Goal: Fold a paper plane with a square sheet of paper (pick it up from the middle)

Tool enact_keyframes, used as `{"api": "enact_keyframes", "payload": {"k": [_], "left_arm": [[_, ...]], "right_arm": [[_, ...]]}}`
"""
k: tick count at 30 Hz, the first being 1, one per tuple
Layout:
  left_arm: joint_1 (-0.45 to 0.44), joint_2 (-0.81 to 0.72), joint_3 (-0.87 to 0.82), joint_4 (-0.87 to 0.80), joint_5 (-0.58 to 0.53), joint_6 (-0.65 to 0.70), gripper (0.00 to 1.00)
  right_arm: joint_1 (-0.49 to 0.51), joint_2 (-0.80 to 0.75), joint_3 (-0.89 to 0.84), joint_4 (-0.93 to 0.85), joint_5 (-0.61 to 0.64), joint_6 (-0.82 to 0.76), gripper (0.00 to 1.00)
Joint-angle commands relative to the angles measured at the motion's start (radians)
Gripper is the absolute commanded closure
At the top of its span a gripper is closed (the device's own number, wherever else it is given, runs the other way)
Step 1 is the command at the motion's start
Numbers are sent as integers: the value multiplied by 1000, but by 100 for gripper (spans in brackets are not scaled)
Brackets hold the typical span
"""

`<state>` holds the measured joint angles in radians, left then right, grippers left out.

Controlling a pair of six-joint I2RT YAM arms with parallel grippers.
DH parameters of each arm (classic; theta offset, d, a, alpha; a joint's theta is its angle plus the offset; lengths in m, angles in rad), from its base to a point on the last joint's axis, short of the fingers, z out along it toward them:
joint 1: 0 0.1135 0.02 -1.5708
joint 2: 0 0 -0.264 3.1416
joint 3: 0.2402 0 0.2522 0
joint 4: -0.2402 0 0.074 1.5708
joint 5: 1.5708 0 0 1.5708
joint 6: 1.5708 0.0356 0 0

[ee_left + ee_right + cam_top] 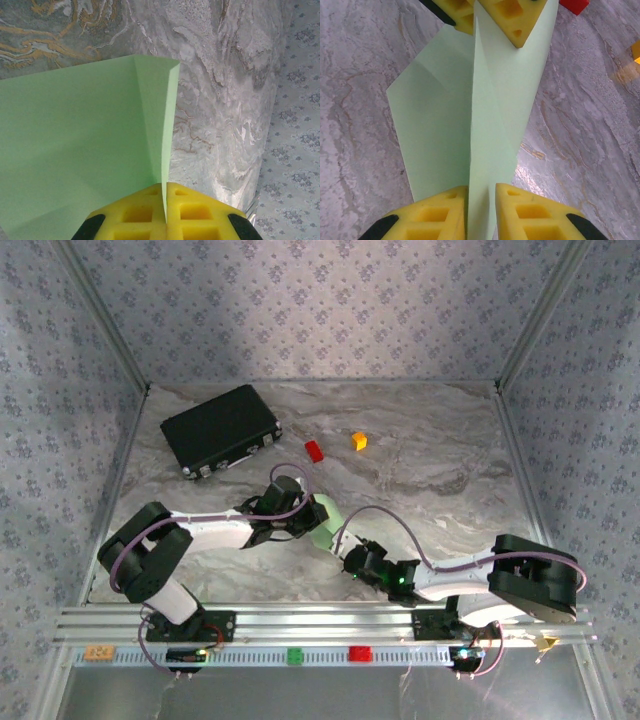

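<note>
The square sheet of paper (324, 523) is pale green and partly folded, with a raised centre ridge and slanted flaps. It lies mid-table between both arms. My left gripper (166, 202) is shut on the ridge's thin edge, and the sheet (75, 150) spreads out to its left. In the right wrist view the sheet (490, 130) runs from that arm's jaws up to the left arm's yellow fingers (517, 22). My right gripper (481, 210) straddles the near end of the ridge. Its jaws stand a finger-width apart, open around the paper. From above, the left gripper (298, 524) and right gripper (346, 556) meet at the sheet.
A black case (220, 430) lies at the back left. A red block (314, 450) and an orange block (359, 440) sit behind the paper, with the red block (574, 5) near the right wrist view's top edge. Green (295, 655) and red (360, 653) blocks rest on the front rail.
</note>
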<state>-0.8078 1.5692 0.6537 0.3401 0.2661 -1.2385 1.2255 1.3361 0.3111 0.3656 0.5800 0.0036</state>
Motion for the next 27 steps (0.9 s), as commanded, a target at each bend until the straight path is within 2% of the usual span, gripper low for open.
{"api": "enact_keyframes", "payload": {"k": [1, 3, 14, 22, 25, 27], "left_arm": [[-2, 0, 24, -11, 16, 23, 97], [-1, 0, 24, -12, 15, 23, 96], [-1, 2, 24, -21, 10, 21, 94], [0, -47, 11, -64, -39, 28, 50], [2, -86, 8, -115, -72, 40, 39], [4, -115, 8, -153, -97, 52, 36]], "right_arm": [[-11, 0, -4, 0, 6, 28, 79], [-13, 1, -3, -2, 3, 30, 82], [-23, -6, 0, -8, -32, 53, 84], [-70, 5, 1, -13, -129, 134, 87], [-81, 20, 3, -6, -162, 152, 88], [-92, 33, 6, -3, -190, 162, 89]]}}
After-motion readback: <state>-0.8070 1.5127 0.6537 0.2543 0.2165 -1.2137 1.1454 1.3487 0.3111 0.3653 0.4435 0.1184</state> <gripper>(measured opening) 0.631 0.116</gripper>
